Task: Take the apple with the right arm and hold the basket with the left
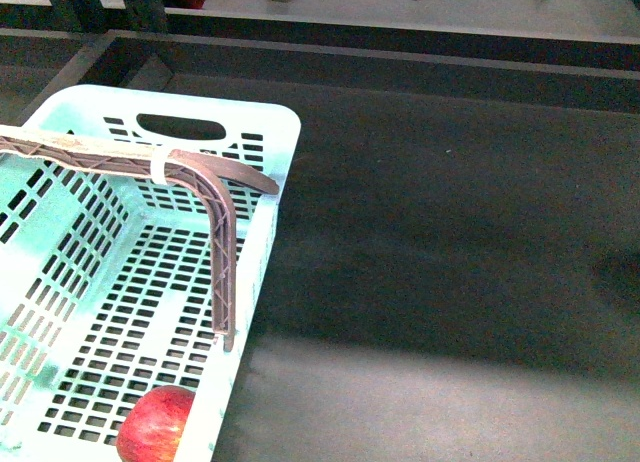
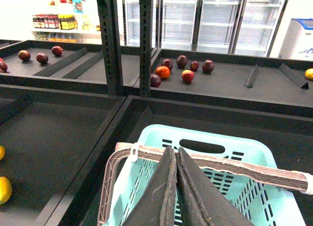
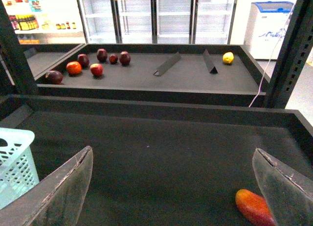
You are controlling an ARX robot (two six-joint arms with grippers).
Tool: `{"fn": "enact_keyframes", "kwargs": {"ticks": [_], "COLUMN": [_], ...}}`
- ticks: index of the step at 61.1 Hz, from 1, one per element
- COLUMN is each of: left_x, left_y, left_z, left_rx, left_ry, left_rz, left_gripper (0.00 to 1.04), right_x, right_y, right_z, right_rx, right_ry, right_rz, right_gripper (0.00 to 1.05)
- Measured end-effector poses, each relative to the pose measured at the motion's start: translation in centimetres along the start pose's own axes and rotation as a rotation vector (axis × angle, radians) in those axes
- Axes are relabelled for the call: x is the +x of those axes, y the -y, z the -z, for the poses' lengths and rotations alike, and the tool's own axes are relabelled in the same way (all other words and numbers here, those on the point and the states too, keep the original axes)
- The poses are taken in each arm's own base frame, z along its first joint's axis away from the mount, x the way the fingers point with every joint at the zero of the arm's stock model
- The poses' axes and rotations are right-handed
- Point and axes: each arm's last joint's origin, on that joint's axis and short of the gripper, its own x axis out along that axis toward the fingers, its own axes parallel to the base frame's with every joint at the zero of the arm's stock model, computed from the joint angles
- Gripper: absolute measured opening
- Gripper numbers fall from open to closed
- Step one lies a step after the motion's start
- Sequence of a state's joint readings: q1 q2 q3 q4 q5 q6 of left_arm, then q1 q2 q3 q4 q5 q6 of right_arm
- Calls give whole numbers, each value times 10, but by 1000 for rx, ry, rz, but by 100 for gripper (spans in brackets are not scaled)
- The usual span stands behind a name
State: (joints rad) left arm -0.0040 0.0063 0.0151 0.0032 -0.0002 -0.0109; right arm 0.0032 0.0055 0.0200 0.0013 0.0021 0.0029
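Observation:
The pale turquoise basket [image 1: 268, 197] stands at the left of the dark shelf, its grey-brown handle [image 1: 214, 204] raised. A red apple [image 1: 157, 424] lies on the basket's slotted floor near the front corner. In the left wrist view my left gripper [image 2: 175, 150] is shut on the basket's handle [image 2: 220, 163] above the basket [image 2: 244, 152]. My right gripper [image 3: 172, 152] hangs open over the bare dark shelf, nothing between its fingers. A corner of the basket [image 3: 14, 162] shows beside one finger. Neither arm shows in the front view.
An elongated orange-red fruit [image 3: 253, 206] lies on the shelf close to one right finger [image 3: 283, 187]. The rear shelf holds several dark red fruits [image 3: 96, 69], a yellow one [image 3: 228, 57] and slanted dividers [image 3: 167, 63]. Yellow fruit [image 2: 4, 189] lies in the neighbouring bay.

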Motion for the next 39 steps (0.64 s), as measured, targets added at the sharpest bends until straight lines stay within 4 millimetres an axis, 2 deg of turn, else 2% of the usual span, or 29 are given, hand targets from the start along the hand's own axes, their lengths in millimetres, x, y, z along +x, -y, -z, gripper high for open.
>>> {"fn": "enact_keyframes", "kwargs": {"ticks": [3,6,29,33,39], "left_x": [0,0,0,0,0], "left_y": [0,0,0,0,0], "left_z": [0,0,0,0,0], "left_rx": [-1,0,0,0,2], "left_ry": [0,0,0,0,0], "left_rz": [0,0,0,0,0], "left_gripper": [4,13,84,99,98], "right_x": [0,0,0,0,0], "right_y": [0,0,0,0,0], "right_z": [0,0,0,0,0], "right_rx": [0,0,0,0,0], "right_ry": [0,0,0,0,0], "right_rz": [0,0,0,0,0], "right_gripper": [96,96,96,96,96]}}
